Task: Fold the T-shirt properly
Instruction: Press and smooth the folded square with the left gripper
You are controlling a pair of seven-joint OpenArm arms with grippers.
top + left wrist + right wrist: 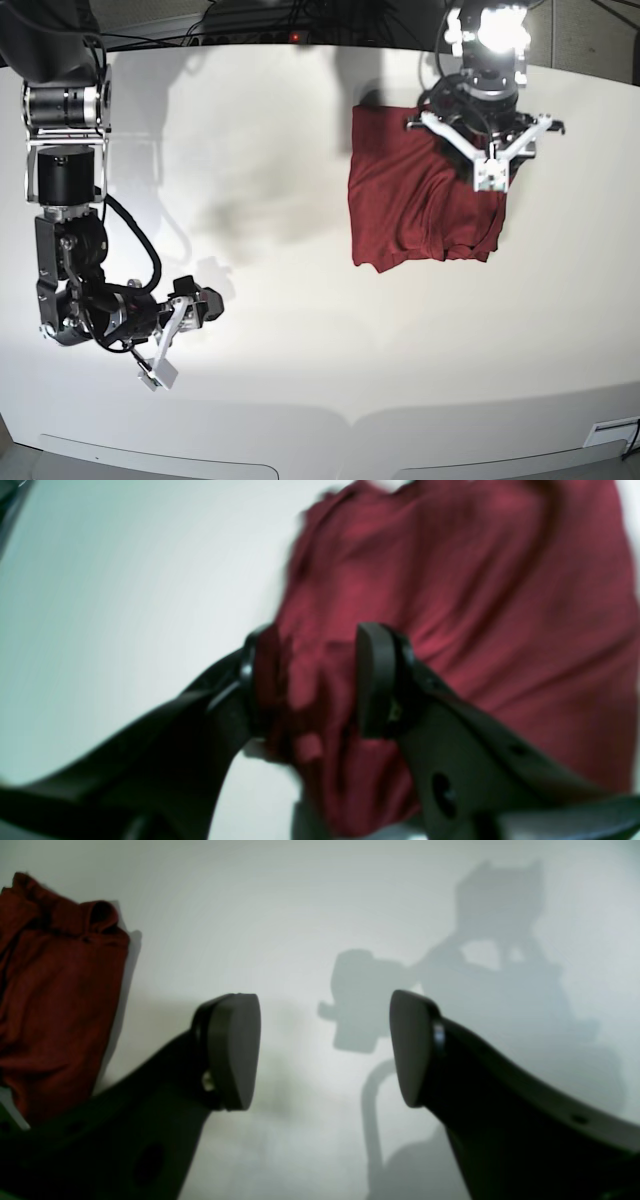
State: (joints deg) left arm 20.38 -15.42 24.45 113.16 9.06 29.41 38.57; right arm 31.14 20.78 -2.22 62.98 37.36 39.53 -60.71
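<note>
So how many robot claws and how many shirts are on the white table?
Grippers: 2, the left gripper part open above the cloth, and the right gripper open and empty.
Shirts: 1, the dark red T-shirt.
Tables: 1, the white table.
Total: 4

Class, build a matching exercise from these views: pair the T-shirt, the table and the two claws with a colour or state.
Column one:
1. T-shirt
2. table
3. left claw
4. right claw

Column two:
A. open over bare surface
B. white
C. dark red
D. part open above the fabric

Pairs: 1-C, 2-B, 3-D, 4-A
</note>
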